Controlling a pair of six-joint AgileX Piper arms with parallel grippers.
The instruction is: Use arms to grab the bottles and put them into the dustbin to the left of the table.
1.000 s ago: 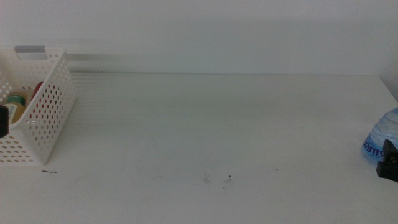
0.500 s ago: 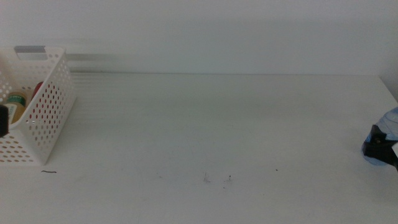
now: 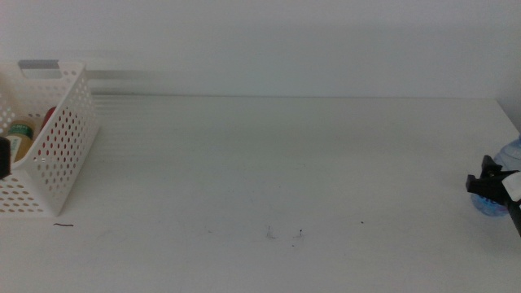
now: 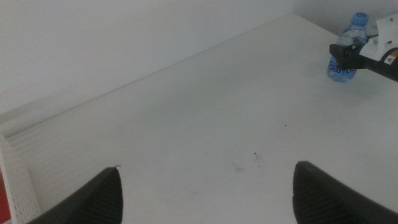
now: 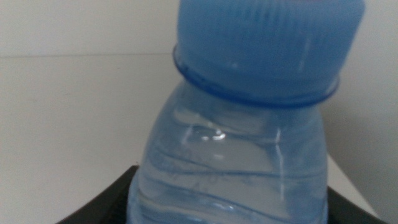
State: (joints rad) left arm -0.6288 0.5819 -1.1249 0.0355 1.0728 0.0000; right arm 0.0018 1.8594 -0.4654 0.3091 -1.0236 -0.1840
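The right gripper (image 3: 488, 185), jaws hugging the water bottle (image 5: 236, 162) at the table (image 3: 269, 163)'s right edge, grips thin, squashy, probably slippery plastic below the cap.

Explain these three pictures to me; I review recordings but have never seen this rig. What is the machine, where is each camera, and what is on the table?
Two robot arms work at a white table. One camera overlooks it; one sits on each wrist. The right gripper, at the right edge, has its jaws on either side of a blue-capped water bottle, which fills its wrist view; they grip it. The left gripper is open and holds nothing, near the white perforated basket at the left. Inside are a yellow bottle and something red.
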